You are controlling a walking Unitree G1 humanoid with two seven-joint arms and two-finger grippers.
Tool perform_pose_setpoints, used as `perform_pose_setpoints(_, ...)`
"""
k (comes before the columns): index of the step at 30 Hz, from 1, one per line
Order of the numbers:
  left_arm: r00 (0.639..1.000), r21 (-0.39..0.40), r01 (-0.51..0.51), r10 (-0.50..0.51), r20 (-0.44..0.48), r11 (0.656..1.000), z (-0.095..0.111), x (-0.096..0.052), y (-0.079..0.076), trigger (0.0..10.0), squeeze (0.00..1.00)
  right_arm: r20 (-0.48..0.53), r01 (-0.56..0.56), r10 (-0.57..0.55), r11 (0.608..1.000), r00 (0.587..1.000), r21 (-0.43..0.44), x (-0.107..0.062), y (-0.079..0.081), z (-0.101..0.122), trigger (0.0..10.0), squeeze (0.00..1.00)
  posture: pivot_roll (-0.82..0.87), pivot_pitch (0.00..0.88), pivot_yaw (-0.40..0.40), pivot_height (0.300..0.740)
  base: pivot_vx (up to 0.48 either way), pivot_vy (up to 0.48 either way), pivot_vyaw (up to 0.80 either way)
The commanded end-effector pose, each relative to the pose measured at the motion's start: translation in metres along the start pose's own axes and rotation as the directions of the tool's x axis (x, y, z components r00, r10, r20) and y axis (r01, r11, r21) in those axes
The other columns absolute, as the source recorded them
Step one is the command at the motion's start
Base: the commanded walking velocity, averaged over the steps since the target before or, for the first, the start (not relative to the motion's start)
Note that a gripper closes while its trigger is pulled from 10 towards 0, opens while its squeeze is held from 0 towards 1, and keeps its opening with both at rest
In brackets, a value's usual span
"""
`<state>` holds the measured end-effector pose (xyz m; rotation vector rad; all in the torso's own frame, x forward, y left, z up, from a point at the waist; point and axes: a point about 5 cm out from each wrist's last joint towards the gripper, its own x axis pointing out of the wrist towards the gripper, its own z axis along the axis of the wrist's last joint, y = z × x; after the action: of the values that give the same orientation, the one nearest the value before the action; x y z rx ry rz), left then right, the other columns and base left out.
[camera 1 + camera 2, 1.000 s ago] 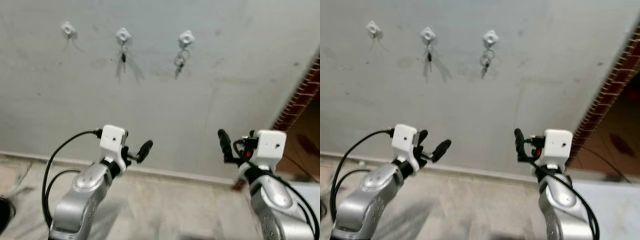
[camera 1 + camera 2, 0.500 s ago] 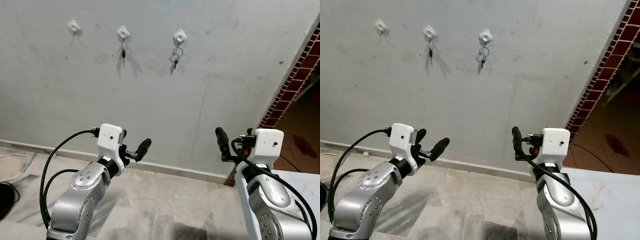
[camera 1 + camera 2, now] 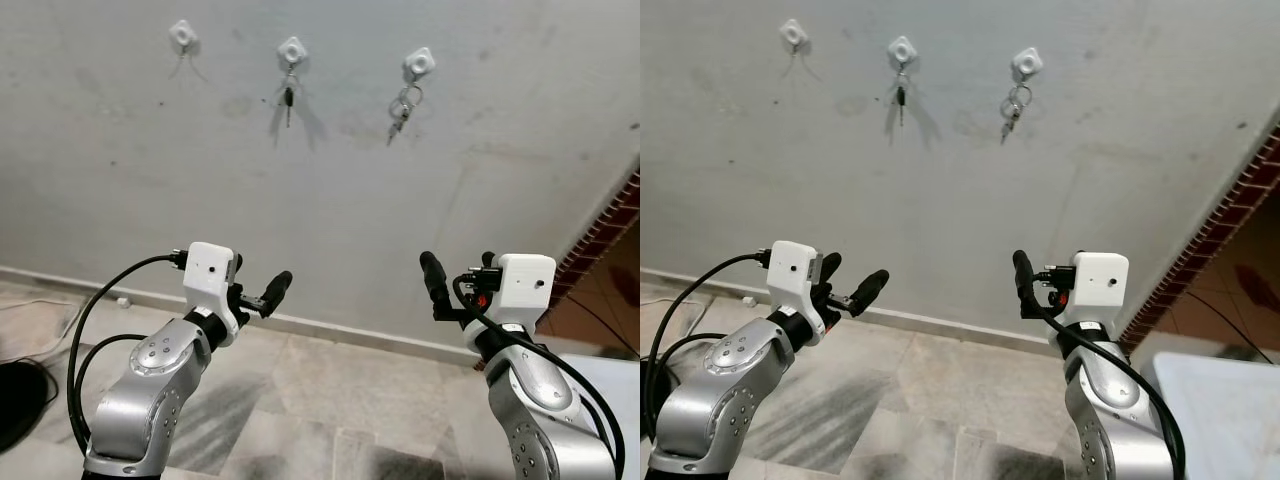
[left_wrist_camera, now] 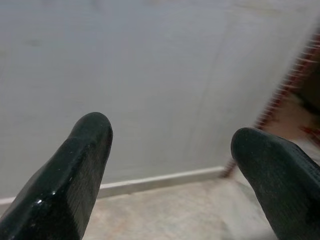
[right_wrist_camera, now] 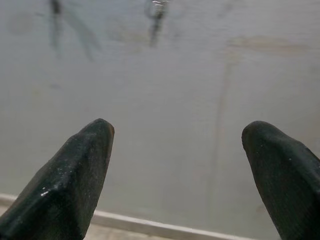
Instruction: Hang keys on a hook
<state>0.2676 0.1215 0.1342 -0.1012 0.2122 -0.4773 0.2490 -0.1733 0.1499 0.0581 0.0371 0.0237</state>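
Grey wall [image 3: 330,200]: plastered, stained, faces the robot; pale skirting at its foot.
Hooks: three white ones in a row high on the wall: left hook [image 3: 182,34], middle hook [image 3: 291,49], right hook [image 3: 419,63].
Keys: bunch of keys [image 3: 401,105] on a ring hangs from the right hook; a single dark key [image 3: 288,97] hangs from the middle hook; left hook bare, just a shadow under it.
Left gripper [image 4: 170,165]: held up in front of the wall, well below the hooks, fingers apart, holding nothing.
Right gripper [image 5: 177,170]: same height, well below the right hook, fingers apart, nothing between them.
Head views: show both silver arms, all three hooks, a black cable [image 3: 85,330] looping off the left wrist, tiled floor [image 3: 330,400], brick edging [image 3: 610,225] on the right.
Left wrist view: wall, skirting and the brick corner; no hooks.
Right wrist view: blurred key bunch and the dark key at the frame's edge, above the fingertips.
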Motion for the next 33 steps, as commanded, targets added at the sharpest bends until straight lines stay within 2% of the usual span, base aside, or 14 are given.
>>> perform_pose_setpoints(1, 1.0, 0.013, -0.017, 0.016, 0.009, 1.0, 0.0044, -0.0028, 0.0055, 10.0, 0.0, 0.019, -0.008, 0.008, 1.0, 1.0, 0.008, 0.0008, 0.0034, 0.0041, 10.0, 0.0, 0.1, 0.0, -0.037, 0.74, 0.0, 0.48, 0.0)
perform_pose_setpoints(8, 1.0, 0.012, -0.017, 0.017, 0.006, 1.0, 0.0047, -0.0021, 0.0055, 10.0, 0.0, 0.024, -0.005, 0.005, 1.0, 1.0, 0.006, 0.002, 0.0033, 0.0049, 10.0, 0.0, 0.1, 0.0, -0.036, 0.74, 0.0, 0.48, 0.0)
perform_pose_setpoints(9, 1.0, 0.036, -0.026, 0.026, 0.015, 0.999, 0.0059, -0.0022, 0.0056, 10.0, 0.0, 0.024, -0.003, 0.003, 1.0, 1.0, 0.005, 0.002, 0.0029, 0.005, 10.0, 0.0, 0.1, 0.0, -0.036, 0.74, 0.0, 0.0, 0.0)
perform_pose_setpoints(16, 1.0, 0.003, -0.015, 0.015, 0.016, 1.0, 0.0053, -0.0001, 0.0023, 10.0, 0.0, 0.027, -0.001, 0.0, 1.0, 1.0, 0.004, 0.0029, 0.0029, 0.0058, 10.0, 0.0, 0.1, 0.0, -0.035, 0.74, 0.0, 0.0, 0.0)
perform_pose_setpoints(33, 1.0, 0.007, -0.012, 0.012, 0.025, 1.0, 0.0069, 0.002, 0.0017, 10.0, 0.0, 0.022, -0.004, 0.004, 1.0, 1.0, 0.001, 0.0049, 0.004, 0.0054, 10.0, 0.0, 0.1, 0.0, -0.037, 0.74, 0.0, 0.0, 0.0)
